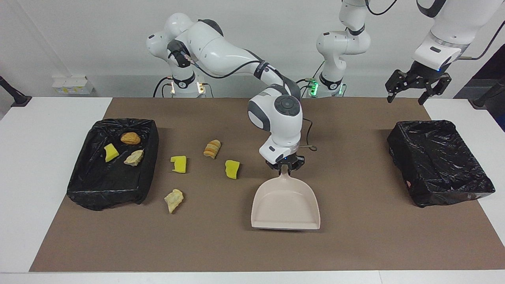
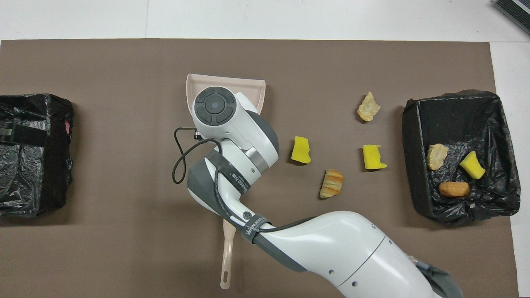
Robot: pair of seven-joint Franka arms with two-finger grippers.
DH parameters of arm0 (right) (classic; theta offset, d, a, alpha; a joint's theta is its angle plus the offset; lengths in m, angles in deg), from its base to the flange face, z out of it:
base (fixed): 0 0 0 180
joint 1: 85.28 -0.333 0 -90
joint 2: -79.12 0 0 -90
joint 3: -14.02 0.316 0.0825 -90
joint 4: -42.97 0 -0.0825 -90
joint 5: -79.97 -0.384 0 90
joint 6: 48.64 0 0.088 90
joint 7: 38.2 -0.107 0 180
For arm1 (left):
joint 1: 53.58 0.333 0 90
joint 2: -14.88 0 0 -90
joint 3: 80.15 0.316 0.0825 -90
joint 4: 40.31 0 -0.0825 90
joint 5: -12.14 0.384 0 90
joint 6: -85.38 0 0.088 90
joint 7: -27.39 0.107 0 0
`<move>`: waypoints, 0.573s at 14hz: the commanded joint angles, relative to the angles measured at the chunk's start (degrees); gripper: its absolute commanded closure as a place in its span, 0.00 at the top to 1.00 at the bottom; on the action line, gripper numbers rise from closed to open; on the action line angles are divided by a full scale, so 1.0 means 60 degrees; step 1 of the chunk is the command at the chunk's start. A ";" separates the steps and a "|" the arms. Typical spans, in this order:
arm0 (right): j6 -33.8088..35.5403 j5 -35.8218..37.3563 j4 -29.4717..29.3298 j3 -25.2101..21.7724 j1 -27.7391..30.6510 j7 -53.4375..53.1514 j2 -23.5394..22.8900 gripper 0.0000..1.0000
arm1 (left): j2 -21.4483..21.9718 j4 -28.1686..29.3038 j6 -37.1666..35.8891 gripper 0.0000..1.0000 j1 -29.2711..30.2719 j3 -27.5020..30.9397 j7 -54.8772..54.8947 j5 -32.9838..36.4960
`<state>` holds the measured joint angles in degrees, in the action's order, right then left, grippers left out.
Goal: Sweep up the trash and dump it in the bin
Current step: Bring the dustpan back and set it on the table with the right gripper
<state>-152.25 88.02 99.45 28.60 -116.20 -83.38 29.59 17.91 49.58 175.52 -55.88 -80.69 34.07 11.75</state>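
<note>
seven scraps of trash total, and they're split between the mat and one bin. four sit loose on the brown mat (image 1: 355,244): a yellow sponge wedge (image 1: 232,169) nearest the dustpan, an orange-striped bread lump (image 1: 212,148) a bit nearer the robots, another yellow sponge piece (image 1: 178,164) toward the right arm's end, and a tan crumbly lump (image 1: 173,199) farthest from the robots. the other three are already in the black-lined bin (image 1: 85,193) at the right arm's end of the table: a brown bread roll (image 1: 130,138), a yellow wedge (image 1: 111,152) and a tan lump (image 1: 134,157).

the right gripper (image 1: 285,165) is clamped on the handle of the beige dustpan (image 1: 285,205), which sits around the middle of the mat with its open mouth pointing away from the robots, apart from all the loose scraps.

the brush (image 2: 226,260) lies on the mat nearer the robots, mostly covered by the right arm in the overhead view, only its handle end showing.

the left gripper (image 1: 418,83) hangs up in the air with its fingers spread wide, holding nothing, above the table edge close to the second black-lined bin (image 1: 440,161) at the left arm's end.
</note>
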 commanded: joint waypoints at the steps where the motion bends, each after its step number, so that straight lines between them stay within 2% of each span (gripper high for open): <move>1: 0.0569 -0.0081 -0.0272 0.0047 0.0085 0.1139 -0.0035 0.07 | -0.0067 -0.0114 0.0211 1.00 -0.0027 0.0016 -0.0088 -0.0256; 3: 0.0613 -0.0066 -0.0272 -0.0027 0.0085 0.1391 -0.0020 0.22 | -0.0066 -0.0099 0.0211 1.00 -0.0027 0.0016 -0.0088 -0.0256; 4: 0.0599 -0.0066 -0.0272 -0.0012 0.0114 0.1392 -0.0020 0.36 | -0.0052 -0.0056 0.0211 1.00 -0.0027 0.0016 -0.0073 -0.0256; 5: 0.0599 -0.0081 -0.0272 0.0046 0.0201 0.1392 0.0009 0.42 | -0.0052 -0.0055 0.0211 1.00 -0.0027 0.0016 -0.0073 -0.0256; 6: 0.0584 -0.0095 -0.0272 0.0046 0.0231 0.1392 0.0082 0.46 | -0.0052 -0.0055 0.0211 1.00 -0.0027 0.0031 -0.0059 -0.0256; 8: 0.0526 -0.0212 -0.0258 0.0047 0.0261 0.1261 0.0402 0.46 | -0.0052 -0.0055 0.0196 1.00 -0.0027 0.0016 -0.0059 -0.0256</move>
<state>-149.77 88.02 98.11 28.42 -115.38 -76.76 29.91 17.79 49.58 176.19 -55.88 -80.69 34.08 10.75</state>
